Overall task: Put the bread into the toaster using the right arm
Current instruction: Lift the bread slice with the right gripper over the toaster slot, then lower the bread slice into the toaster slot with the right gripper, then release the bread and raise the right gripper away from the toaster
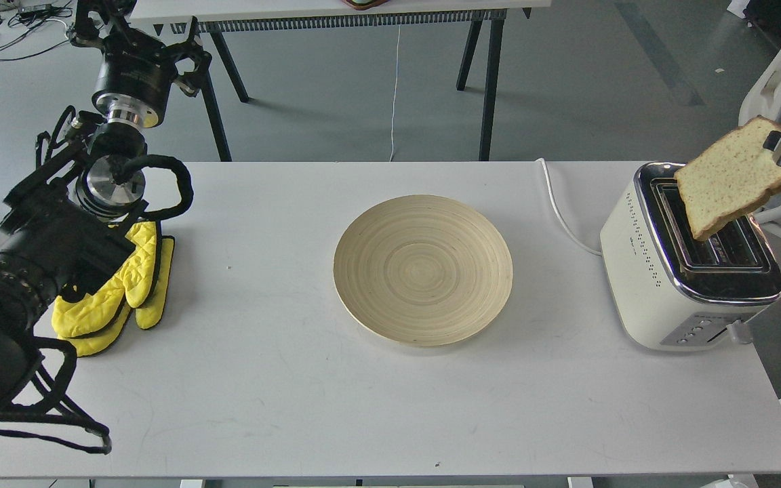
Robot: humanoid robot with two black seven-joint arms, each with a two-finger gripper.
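Note:
The bread (pixel 729 179) is a pale speckled slice with a brown crust, held tilted in the air just above the toaster's slots. My right gripper (pixel 778 150) is shut on the slice's upper right corner; most of the right arm is out of view past the right edge. The toaster (pixel 685 261) is cream-white with a chrome top and stands at the table's right end, its white cord (pixel 560 210) trailing back. My left gripper (pixel 102 17) is at the far upper left, dark and small, its fingers open.
A round wooden plate (pixel 423 268) lies mid-table. Yellow oven mitts (pixel 116 291) lie at the left under my left arm (pixel 58 230). A white chair (pixel 780 74) stands beyond the toaster. Another table's legs (pixel 492 74) stand behind.

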